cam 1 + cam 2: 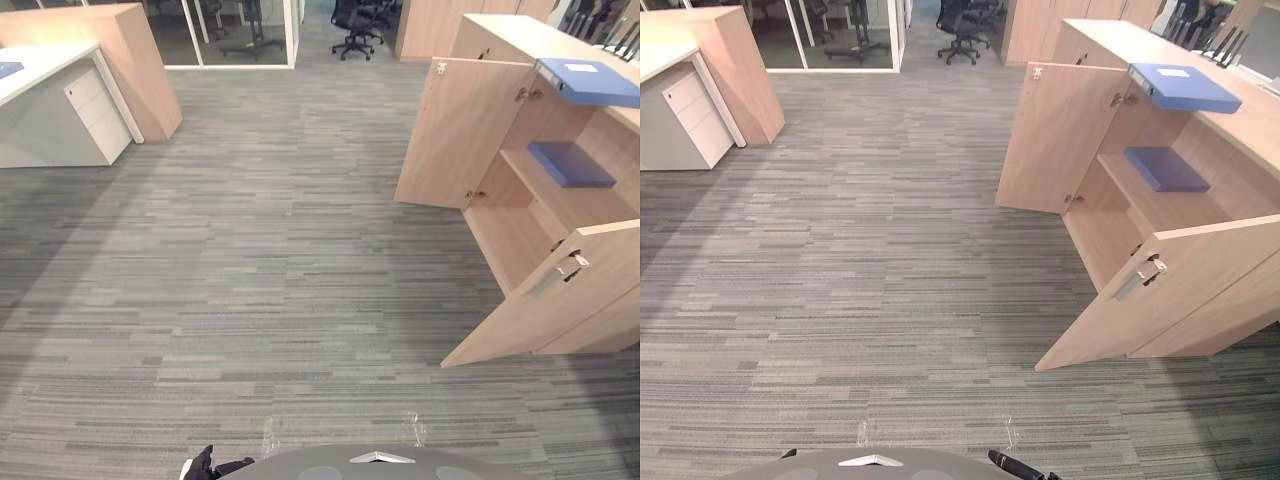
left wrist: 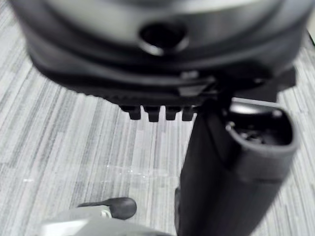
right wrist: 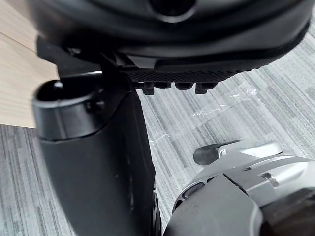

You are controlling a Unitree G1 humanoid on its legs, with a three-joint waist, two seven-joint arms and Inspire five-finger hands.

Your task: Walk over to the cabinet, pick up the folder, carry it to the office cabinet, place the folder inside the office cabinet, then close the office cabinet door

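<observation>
cabinet [image 1: 520, 35]: 1 | open doors [image 1: 462, 135] [image 1: 545, 300]: 2 | blue folders [image 1: 590, 82] [image 1: 570, 163] at it: 2

Bare carpet [image 1: 280, 250] ahead; near cabinet door [image 1: 545, 300] perhaps obstructive

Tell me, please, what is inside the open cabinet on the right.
One blue folder lies flat on the shelf of the cabinet. The near open door hides part of the lower compartment.

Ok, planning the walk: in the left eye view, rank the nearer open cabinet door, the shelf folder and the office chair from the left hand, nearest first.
From the left hand:
1. Nearer door, open, to the right.
2. Shelf folder, farther back on the right.
3. Office chair, far ahead.
</observation>
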